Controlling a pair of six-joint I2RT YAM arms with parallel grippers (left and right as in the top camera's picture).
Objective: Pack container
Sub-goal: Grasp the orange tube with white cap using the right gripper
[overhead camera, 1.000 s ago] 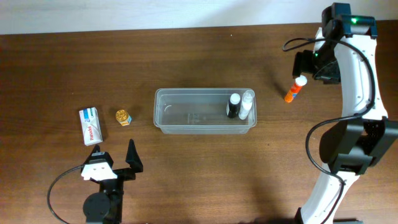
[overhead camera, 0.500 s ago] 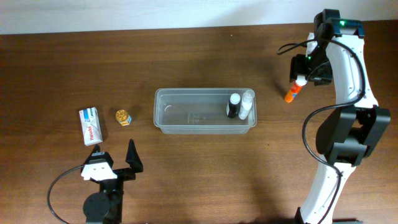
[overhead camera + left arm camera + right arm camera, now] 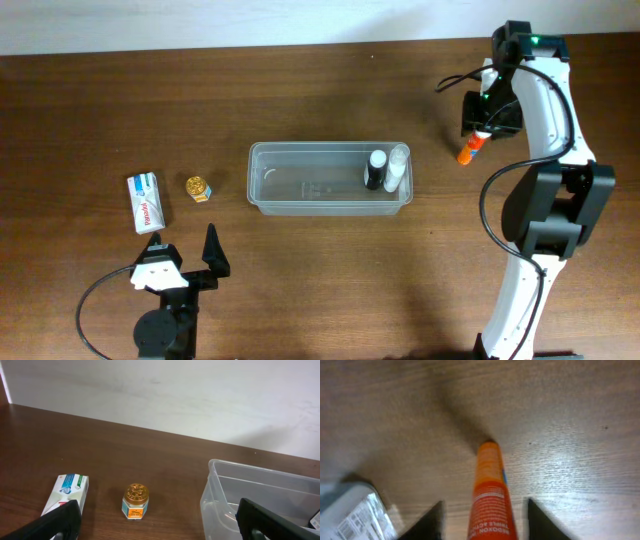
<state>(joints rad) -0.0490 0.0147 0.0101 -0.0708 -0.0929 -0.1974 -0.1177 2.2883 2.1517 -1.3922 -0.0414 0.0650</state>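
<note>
The container point(image 3: 300, 186) is a clear rectangular tub at mid-table; its near corner also shows in the left wrist view point(image 3: 220, 491). Inside its right end lie a black bottle point(image 3: 375, 170) and a pale bottle point(image 3: 397, 167). An orange tube point(image 3: 466, 152) with a white cap stands on the table to the container's right. My right gripper point(image 3: 482, 126) is down over the tube's cap end. In the right wrist view the tube point(image 3: 490, 485) runs between the two fingertips, with a gap on each side of it. My left gripper point(image 3: 183, 240) rests open near the front left.
A white toothpaste box point(image 3: 146, 203) and a small jar with a gold lid point(image 3: 198, 187) lie left of the container. Both show ahead of the left gripper: the box point(image 3: 67, 492) and the jar point(image 3: 136, 501). The table's far edge meets a white wall.
The right gripper has moved left and come down over the orange tube's cap end, and its jaws have narrowed around the tube. The left arm has not moved.
</note>
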